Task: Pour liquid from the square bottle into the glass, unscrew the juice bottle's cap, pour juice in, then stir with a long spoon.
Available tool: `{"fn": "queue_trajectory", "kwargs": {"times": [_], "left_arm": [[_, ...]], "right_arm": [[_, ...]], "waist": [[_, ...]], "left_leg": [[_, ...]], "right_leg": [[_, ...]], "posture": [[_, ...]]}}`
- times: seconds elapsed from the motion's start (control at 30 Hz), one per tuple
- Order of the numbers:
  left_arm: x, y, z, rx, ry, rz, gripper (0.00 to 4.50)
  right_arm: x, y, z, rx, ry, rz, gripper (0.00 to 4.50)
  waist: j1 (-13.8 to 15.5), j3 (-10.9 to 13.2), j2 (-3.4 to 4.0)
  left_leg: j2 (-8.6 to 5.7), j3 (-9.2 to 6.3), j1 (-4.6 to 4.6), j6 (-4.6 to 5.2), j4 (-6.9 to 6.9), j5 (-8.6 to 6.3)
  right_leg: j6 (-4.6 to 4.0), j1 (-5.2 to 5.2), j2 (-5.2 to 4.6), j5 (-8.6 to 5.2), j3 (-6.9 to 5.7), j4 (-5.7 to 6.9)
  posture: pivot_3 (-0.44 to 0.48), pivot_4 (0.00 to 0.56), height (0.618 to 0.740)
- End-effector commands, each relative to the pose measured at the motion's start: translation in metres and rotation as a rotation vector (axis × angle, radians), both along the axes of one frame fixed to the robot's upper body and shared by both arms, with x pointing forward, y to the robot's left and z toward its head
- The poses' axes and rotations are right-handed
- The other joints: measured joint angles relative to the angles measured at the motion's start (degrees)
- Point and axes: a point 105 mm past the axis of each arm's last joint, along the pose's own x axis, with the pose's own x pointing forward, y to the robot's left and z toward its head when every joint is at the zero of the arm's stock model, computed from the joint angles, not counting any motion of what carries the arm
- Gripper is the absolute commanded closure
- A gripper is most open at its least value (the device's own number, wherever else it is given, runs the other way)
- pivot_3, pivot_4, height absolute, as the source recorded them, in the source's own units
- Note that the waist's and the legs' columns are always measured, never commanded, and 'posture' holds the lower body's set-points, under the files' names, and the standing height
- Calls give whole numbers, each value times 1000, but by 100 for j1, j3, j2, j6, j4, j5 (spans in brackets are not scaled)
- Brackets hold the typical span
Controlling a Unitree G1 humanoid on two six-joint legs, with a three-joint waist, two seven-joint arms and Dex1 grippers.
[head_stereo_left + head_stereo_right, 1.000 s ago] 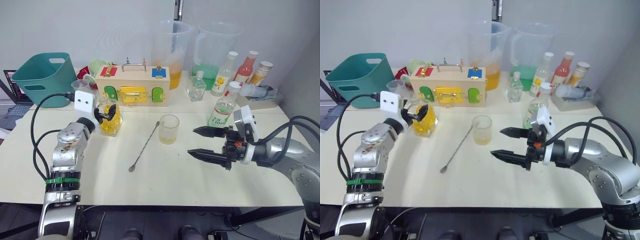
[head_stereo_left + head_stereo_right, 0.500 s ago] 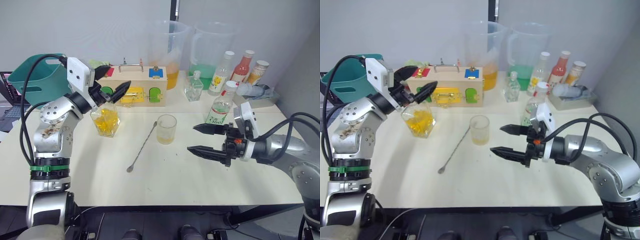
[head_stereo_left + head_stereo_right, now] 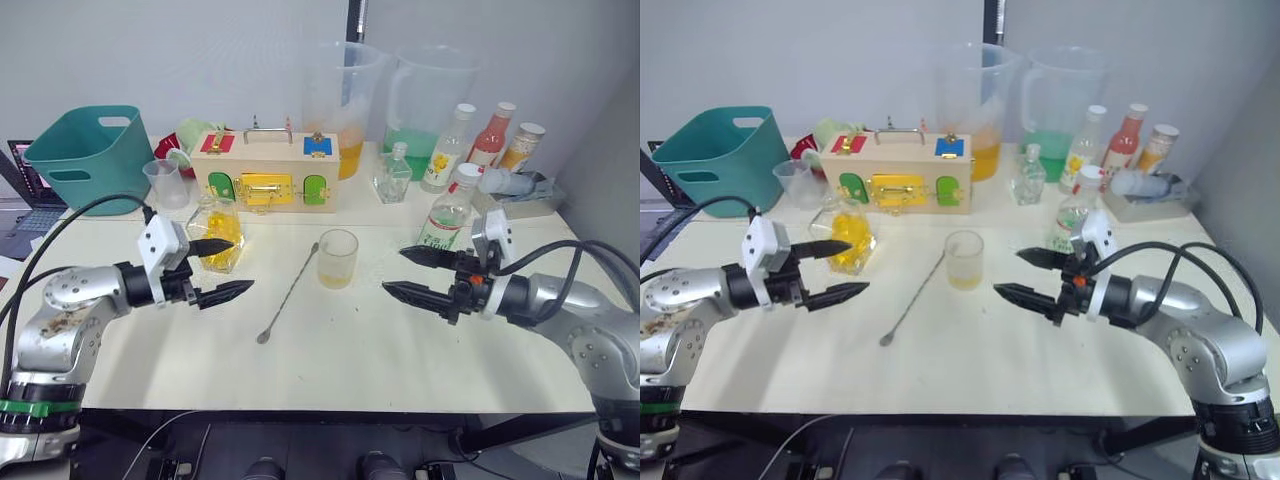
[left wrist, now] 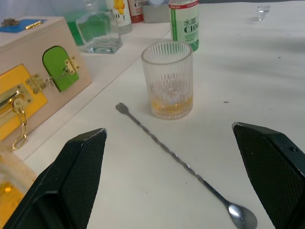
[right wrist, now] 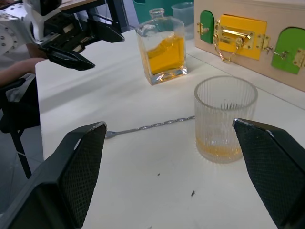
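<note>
Left arm: I see it low at about 8 o'clock, reaching in toward the middle.
Left gripper (image 3: 222, 268): my two black fingers are spread wide apart and hold nothing. The tips point toward 3 o'clock.
Right arm: I see it at about 4 o'clock, bent and reaching in.
Right gripper (image 3: 405, 273): my fingers are spread apart too, with nothing between them. The tips point toward 9 o'clock.

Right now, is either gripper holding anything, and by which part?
Nothing is held. The left gripper and the right gripper are both open above the table, apart from the square bottle and the glass.
</note>
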Motion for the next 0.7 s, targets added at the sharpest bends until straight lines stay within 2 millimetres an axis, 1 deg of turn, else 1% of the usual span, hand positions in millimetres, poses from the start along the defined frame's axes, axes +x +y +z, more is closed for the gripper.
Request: {"fn": "queue_trajectory", "kwargs": {"times": [0.03,0.1,0.17,0.23,0.3,0.4,0.47,0.53,0.7], "left_arm": [[1,27,-11,41,-80,132,27],[0,35,-20,39,-78,172,27],[1,50,-30,20,-81,258,27],[-4,64,-42,-20,-49,306,27],[-8,71,-50,-30,-21,307,27],[-11,76,-52,-41,-10,298,27],[-12,84,-50,-73,-23,320,27],[-15,88,-48,-94,-35,327,27],[-21,91,-50,-131,-25,316,27]], "right_arm": [[-2,-15,6,-7,-97,-72,0],[-2,-23,4,13,-104,-109,0],[-4,-34,0,16,-111,-158,0],[-6,-54,-13,33,-88,-230,0],[-10,-73,-26,34,-72,-298,0],[-14,-90,-37,39,-66,-364,0],[-18,-98,-43,40,-66,-403,0],[-21,-102,-45,57,-71,-435,0],[-39,-108,-59,70,-49,-515,0]], "waist": [[-1,-1,1],[-4,-1,2],[-6,-1,1],[9,-4,1],[19,-4,1],[44,-4,2],[52,-4,2],[51,-4,2],[44,-6,6]], "left_leg": [[0,0,2,0,-3,0],[1,1,4,0,-7,0],[2,2,2,0,-6,0],[2,2,2,0,-7,0],[1,3,10,4,-10,-3],[0,7,9,4,-10,-3],[3,8,13,4,-11,-3],[5,8,15,4,-12,-3],[7,12,28,4,-21,-3]], "right_leg": [[0,0,0,0,0,0],[0,-1,0,0,1,1],[0,-1,1,0,1,-1],[0,0,1,0,0,-4],[0,8,0,0,0,-2],[0,7,-2,0,1,-5],[0,9,0,0,2,-5],[0,10,2,0,1,-5],[-2,16,2,-1,3,-2]], "posture": [[0,150,740],[0,150,740],[0,150,740],[0,150,740],[0,150,740],[0,150,740],[0,150,740],[0,150,740],[0,150,740]]}}
